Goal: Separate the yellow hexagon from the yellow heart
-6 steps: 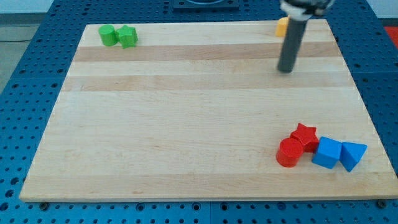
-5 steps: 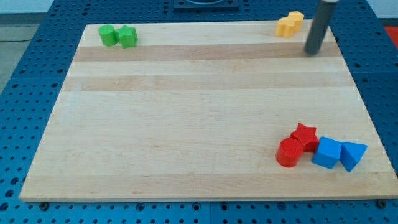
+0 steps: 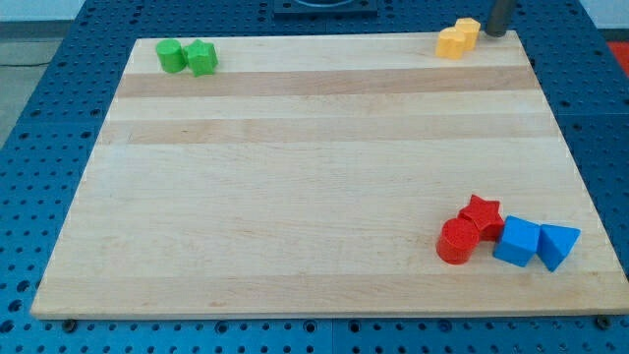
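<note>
Camera view: my tip [image 3: 496, 32] just right of touching yellow blocks [image 3: 458, 38].

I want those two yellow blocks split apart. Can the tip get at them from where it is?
Probably yes: my tip sits just to the view's right of the yellow hexagon, which touches the yellow heart; nothing stands between.

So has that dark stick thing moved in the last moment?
Yes. My tip has gone toward the view's top right, from the board's upper right to the wooden board's top edge, just right of the yellow blocks.
</note>
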`<action>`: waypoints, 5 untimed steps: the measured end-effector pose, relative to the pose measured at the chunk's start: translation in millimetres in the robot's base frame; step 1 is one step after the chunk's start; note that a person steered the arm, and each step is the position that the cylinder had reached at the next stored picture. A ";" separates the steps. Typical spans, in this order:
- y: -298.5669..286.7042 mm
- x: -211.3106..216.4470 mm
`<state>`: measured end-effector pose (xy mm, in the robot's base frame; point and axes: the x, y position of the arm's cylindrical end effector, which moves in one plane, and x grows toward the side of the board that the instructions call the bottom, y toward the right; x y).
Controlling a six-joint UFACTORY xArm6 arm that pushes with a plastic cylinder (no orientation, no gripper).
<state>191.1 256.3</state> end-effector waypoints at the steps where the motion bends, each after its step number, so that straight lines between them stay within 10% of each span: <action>1: -26.1 0.8; 5: -93.3 17.6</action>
